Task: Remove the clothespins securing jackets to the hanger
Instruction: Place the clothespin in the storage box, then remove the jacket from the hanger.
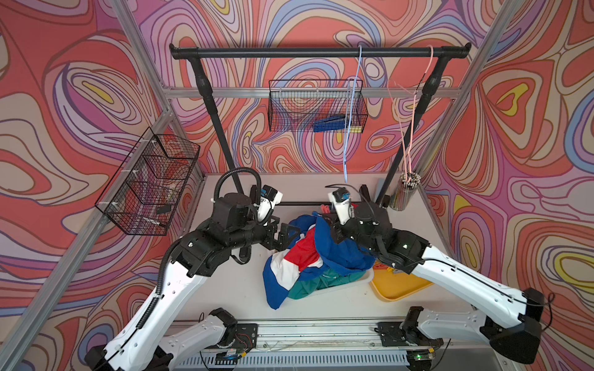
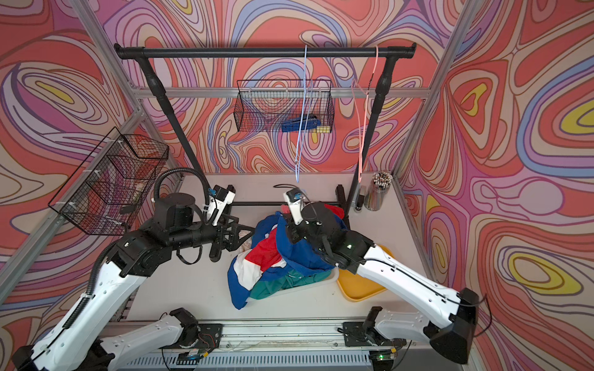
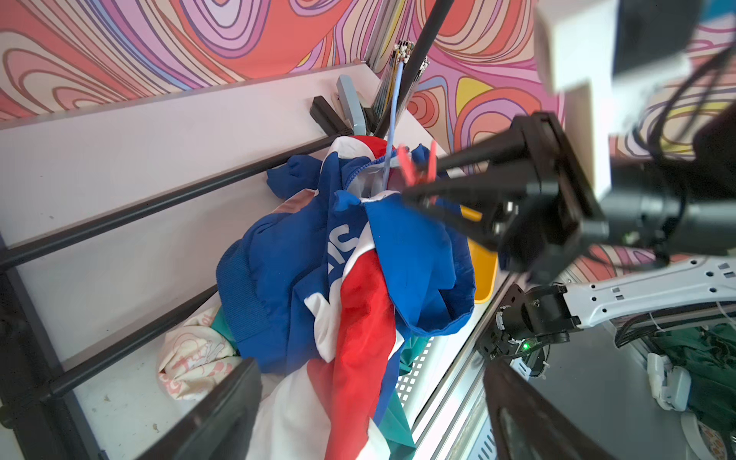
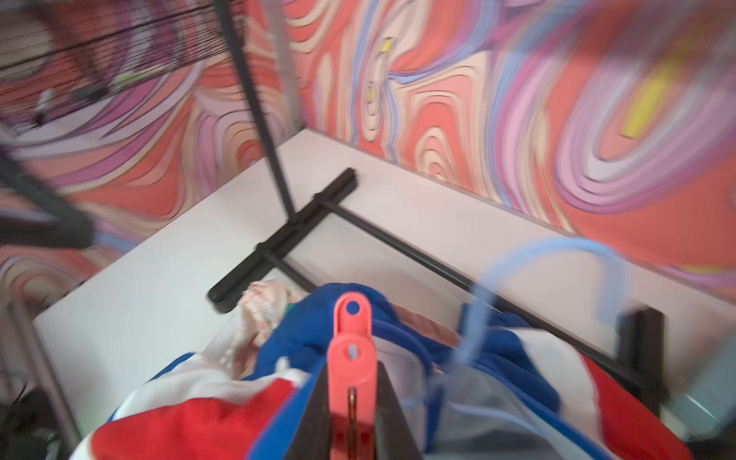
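The jackets lie heaped mid-table: a blue-red-white jacket (image 1: pixel 308 253) on top, a teal one (image 1: pixel 308 286) beneath, a pink-and-cream one (image 3: pixel 195 358) at the pile's far left edge. A light blue hanger (image 1: pixel 352 112) hangs from the rail and another is in the blue jacket's collar (image 3: pixel 374 175). My right gripper (image 4: pixel 352 374) is shut on a red-orange clothespin (image 4: pixel 350 342) above that collar; the left wrist view shows the clothespin (image 3: pixel 414 167) too. My left gripper (image 3: pixel 370 378) is open at the pile's left side, its fingers (image 3: pixel 223 410) wide apart over the fabric, holding nothing.
A black clothes rack (image 1: pixel 318 52) spans the back, its base bars (image 3: pixel 139 207) on the table. A pink hanger (image 1: pixel 414 106) hangs on the right. Wire baskets (image 1: pixel 316 109) (image 1: pixel 151 183) hang on the back and left walls. A yellow tray (image 1: pixel 398 286) and pencil cup (image 1: pixel 405 192) stand on the right.
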### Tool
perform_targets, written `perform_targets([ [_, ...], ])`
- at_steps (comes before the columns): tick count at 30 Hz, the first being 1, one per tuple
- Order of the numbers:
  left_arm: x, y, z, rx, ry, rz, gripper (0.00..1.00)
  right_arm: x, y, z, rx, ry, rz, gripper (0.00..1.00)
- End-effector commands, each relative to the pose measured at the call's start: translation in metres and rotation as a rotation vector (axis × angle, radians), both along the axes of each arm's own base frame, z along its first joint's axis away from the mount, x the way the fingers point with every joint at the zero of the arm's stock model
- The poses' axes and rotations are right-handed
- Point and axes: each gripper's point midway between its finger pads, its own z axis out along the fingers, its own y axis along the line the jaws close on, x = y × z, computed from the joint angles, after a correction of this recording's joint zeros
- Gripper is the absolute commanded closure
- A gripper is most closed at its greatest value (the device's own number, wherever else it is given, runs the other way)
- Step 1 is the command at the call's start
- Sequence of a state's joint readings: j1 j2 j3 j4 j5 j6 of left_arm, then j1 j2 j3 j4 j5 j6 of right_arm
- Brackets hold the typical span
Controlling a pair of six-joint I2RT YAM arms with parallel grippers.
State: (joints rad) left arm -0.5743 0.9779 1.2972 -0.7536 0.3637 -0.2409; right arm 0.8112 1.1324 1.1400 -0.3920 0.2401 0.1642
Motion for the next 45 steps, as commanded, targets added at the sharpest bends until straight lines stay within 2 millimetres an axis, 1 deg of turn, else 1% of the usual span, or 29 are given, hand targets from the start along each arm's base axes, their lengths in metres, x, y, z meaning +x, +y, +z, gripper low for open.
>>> perform_targets([
  [1, 0.007, 0.002, -0.011, 0.017, -0.040, 0.017, 0.07, 0.007, -0.098, -0.017, 0.087, 0.098, -0.380, 1.00],
  [2, 0.007, 0.002, -0.016, 0.019, -0.036, 0.014, 0.06, 0.002, -0.121, -0.027, 0.107, 0.136, -0.457, 1.00],
  [3, 0.006, 0.001, -0.020, 0.020, -0.033, 0.009, 0.06, -0.002, -0.138, -0.037, 0.119, 0.171, -0.518, 1.00],
  [5, 0.007, -0.002, -0.026, 0.015, -0.029, -0.002, 0.06, -0.015, -0.174, -0.065, 0.123, 0.255, -0.654, 1.00],
  [7, 0.007, -0.004, -0.031, 0.005, -0.028, -0.010, 0.05, -0.025, -0.196, -0.095, 0.136, 0.332, -0.740, 1.00],
  [8, 0.007, -0.006, -0.033, -0.005, -0.028, -0.015, 0.05, -0.029, -0.201, -0.113, 0.151, 0.381, -0.755, 1.00],
  [11, 0.006, -0.009, -0.038, -0.013, -0.016, -0.031, 0.05, -0.039, -0.215, -0.158, 0.214, 0.503, -0.820, 1.00],
  [13, 0.003, -0.008, -0.039, -0.015, -0.013, -0.035, 0.05, -0.044, -0.224, -0.182, 0.257, 0.562, -0.864, 1.00],
  [17, 0.000, -0.005, -0.041, -0.018, -0.014, -0.026, 0.05, -0.046, -0.231, -0.225, 0.336, 0.695, -0.900, 1.00],
  [19, -0.001, -0.002, -0.043, -0.016, -0.011, -0.014, 0.05, -0.047, -0.234, -0.240, 0.370, 0.740, -0.918, 1.00],
  [20, -0.001, 0.000, -0.044, -0.012, -0.009, -0.005, 0.05, -0.047, -0.236, -0.244, 0.382, 0.749, -0.931, 0.98],
  [21, -0.002, 0.001, -0.045, -0.008, -0.009, 0.000, 0.05, -0.046, -0.238, -0.245, 0.392, 0.747, -0.943, 0.89],
  [23, -0.004, 0.003, -0.046, -0.006, -0.007, 0.000, 0.04, -0.045, -0.242, -0.238, 0.397, 0.717, -0.959, 0.67],
  [24, -0.005, 0.003, -0.047, -0.004, -0.008, -0.002, 0.04, -0.044, -0.246, -0.232, 0.394, 0.696, -0.971, 0.54],
  [25, -0.006, 0.004, -0.048, 0.000, -0.008, -0.004, 0.04, -0.043, -0.250, -0.223, 0.389, 0.667, -0.985, 0.43],
  [26, -0.006, 0.004, -0.049, 0.006, -0.006, -0.006, 0.04, -0.042, -0.252, -0.214, 0.383, 0.638, -0.985, 0.35],
  [27, -0.007, 0.005, -0.050, 0.013, -0.004, -0.008, 0.04, -0.038, -0.254, -0.202, 0.373, 0.600, -0.973, 0.30],
  [29, -0.008, 0.005, -0.053, 0.027, 0.004, -0.015, 0.05, -0.030, -0.252, -0.176, 0.371, 0.539, -0.930, 0.29],
  [30, -0.008, 0.004, -0.055, 0.031, 0.008, -0.020, 0.05, -0.026, -0.251, -0.162, 0.366, 0.506, -0.906, 0.32],
  [32, -0.009, 0.003, -0.057, 0.034, 0.014, -0.035, 0.05, -0.019, -0.239, -0.125, 0.351, 0.404, -0.827, 0.37],
  [33, -0.010, 0.002, -0.059, 0.034, 0.020, -0.042, 0.05, -0.015, -0.229, -0.104, 0.337, 0.345, -0.782, 0.38],
  [34, -0.010, 0.000, -0.062, 0.035, 0.025, -0.049, 0.05, -0.012, -0.214, -0.084, 0.321, 0.291, -0.720, 0.39],
  [35, -0.010, -0.001, -0.064, 0.037, 0.031, -0.056, 0.05, -0.009, -0.199, -0.068, 0.311, 0.247, -0.657, 0.39],
  [36, -0.010, -0.003, -0.067, 0.038, 0.038, -0.063, 0.05, -0.007, -0.179, -0.051, 0.306, 0.203, -0.579, 0.38],
  [38, -0.008, -0.006, -0.073, 0.046, 0.059, -0.073, 0.05, -0.004, -0.136, -0.028, 0.305, 0.140, -0.409, 0.36],
  [40, -0.003, -0.008, -0.079, 0.060, 0.074, -0.069, 0.05, -0.001, -0.098, -0.013, 0.290, 0.098, -0.276, 0.32],
  [42, 0.003, -0.009, -0.084, 0.071, 0.088, -0.055, 0.05, 0.002, -0.071, -0.002, 0.294, 0.062, -0.189, 0.29],
  [43, 0.004, -0.011, -0.086, 0.072, 0.096, -0.059, 0.05, 0.004, -0.060, 0.002, 0.305, 0.049, -0.148, 0.27],
  [45, 0.006, -0.013, -0.087, 0.068, 0.107, -0.059, 0.05, 0.009, -0.045, 0.010, 0.333, 0.037, -0.096, 0.24],
])
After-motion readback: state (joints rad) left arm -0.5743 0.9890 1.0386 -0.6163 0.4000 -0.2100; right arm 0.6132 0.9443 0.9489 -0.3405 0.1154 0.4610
